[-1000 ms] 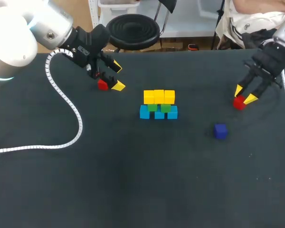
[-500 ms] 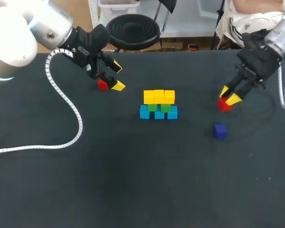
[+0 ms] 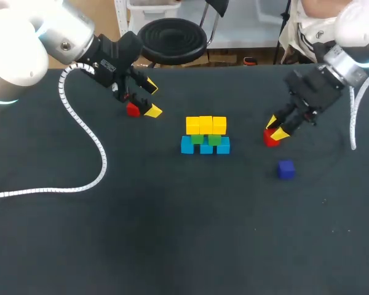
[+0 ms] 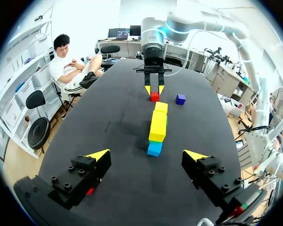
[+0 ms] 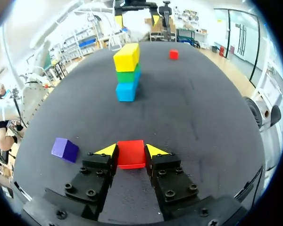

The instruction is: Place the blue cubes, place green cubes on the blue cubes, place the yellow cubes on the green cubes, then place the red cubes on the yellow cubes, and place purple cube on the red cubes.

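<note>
A stack stands mid-table: blue cubes (image 3: 206,147) at the bottom, green cubes (image 3: 206,139) on them, yellow cubes (image 3: 206,125) on top. To the right of it my right gripper (image 3: 275,130) is shut on a red cube (image 3: 270,139), seen between its fingers (image 5: 131,153) with the stack (image 5: 127,70) ahead. A second red cube (image 3: 133,110) lies left of the stack, beside my open left gripper (image 3: 147,98), with nothing between its fingers (image 4: 147,155). The purple cube (image 3: 286,169) rests on the table in front of my right gripper.
A white coiled cable (image 3: 89,144) from my left arm trails over the left part of the black table (image 3: 184,233). In the right wrist view the purple cube (image 5: 65,149) lies close beside that gripper.
My right gripper has carried its red cube leftward, toward the stack. The left arm and the other cubes have not moved.
</note>
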`<action>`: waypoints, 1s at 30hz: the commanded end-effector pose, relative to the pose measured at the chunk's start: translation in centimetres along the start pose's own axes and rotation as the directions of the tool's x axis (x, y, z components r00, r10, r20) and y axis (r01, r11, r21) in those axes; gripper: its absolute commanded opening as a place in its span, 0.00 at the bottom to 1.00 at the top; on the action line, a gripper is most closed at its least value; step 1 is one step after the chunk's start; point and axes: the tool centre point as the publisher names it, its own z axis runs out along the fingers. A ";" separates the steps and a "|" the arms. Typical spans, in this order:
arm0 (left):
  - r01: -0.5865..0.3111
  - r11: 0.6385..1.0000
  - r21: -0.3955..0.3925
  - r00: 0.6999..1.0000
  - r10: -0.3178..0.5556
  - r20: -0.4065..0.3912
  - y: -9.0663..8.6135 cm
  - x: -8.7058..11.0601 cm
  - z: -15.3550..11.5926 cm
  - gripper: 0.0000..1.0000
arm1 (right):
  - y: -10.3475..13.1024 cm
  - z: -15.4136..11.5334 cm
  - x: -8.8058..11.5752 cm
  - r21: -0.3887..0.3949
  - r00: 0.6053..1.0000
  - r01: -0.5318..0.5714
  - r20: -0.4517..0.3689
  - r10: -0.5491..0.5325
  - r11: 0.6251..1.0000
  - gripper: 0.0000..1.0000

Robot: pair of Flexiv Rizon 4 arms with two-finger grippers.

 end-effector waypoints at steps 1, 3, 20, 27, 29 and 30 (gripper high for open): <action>0.000 1.000 -0.001 1.000 0.000 0.001 0.0 0.0 0.0 1.00 | 0.1 0.4 0.5 0.282 0.999 -0.001 -0.040 0.013 0.960 0.00; 0.000 1.000 -0.001 1.000 0.000 0.001 0.0 0.0 0.0 1.00 | -0.3 0.3 1.1 0.293 0.999 -0.024 -0.017 0.030 0.956 0.00; 0.000 1.000 -0.001 1.000 0.000 0.001 0.0 0.0 0.0 1.00 | 0.6 -2.6 1.6 0.239 0.991 0.039 0.117 -0.068 0.970 1.00; 0.000 1.000 -0.001 1.000 0.000 0.001 0.0 0.0 0.0 1.00 | 0.1 -3.5 1.3 0.217 0.984 0.082 0.135 -0.113 0.973 1.00; 0.000 1.000 -0.001 1.000 0.000 0.001 0.0 0.0 0.0 1.00 | 0.0 -3.3 0.9 0.208 0.983 0.095 0.132 -0.124 0.973 1.00; 0.000 1.000 -0.001 1.000 0.000 0.001 0.0 0.0 0.0 1.00 | -0.2 -3.2 0.7 0.199 0.981 0.104 0.139 -0.134 0.974 1.00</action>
